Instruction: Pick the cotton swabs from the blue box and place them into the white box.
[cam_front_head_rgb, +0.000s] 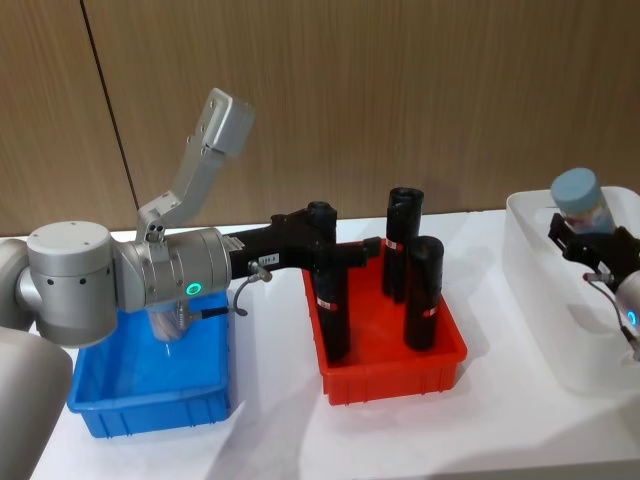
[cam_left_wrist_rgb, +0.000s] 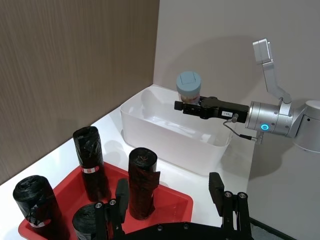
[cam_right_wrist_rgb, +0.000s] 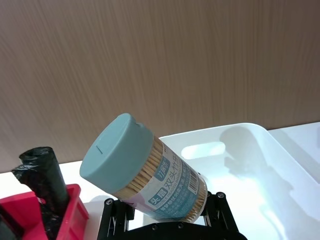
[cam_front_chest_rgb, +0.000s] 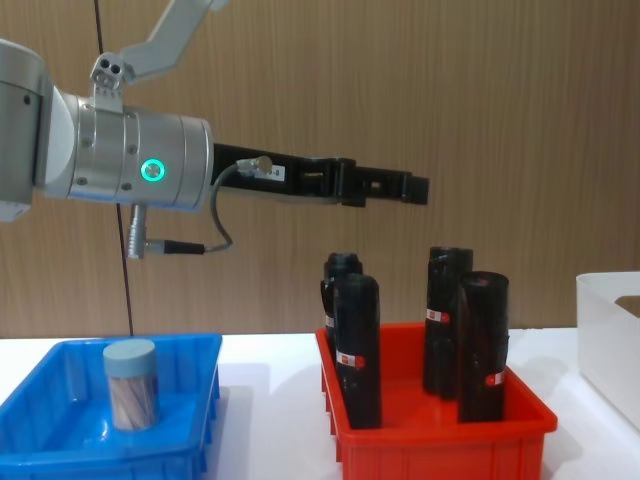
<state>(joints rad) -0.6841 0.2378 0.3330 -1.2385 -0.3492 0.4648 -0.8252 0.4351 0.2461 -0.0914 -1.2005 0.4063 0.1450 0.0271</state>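
Observation:
My right gripper is shut on a jar of cotton swabs with a pale blue lid. It holds the jar tilted above the white box at the far right. In the right wrist view the jar sits between the fingers with the white box below. Another jar of cotton swabs stands upright in the blue box at the left. My left gripper hangs open and empty, high over the red bin, away from the blue box.
A red bin in the middle holds several rolls of black bin bags, seen close in the left wrist view. The left arm's body covers part of the blue box. A wood-panelled wall stands behind the white table.

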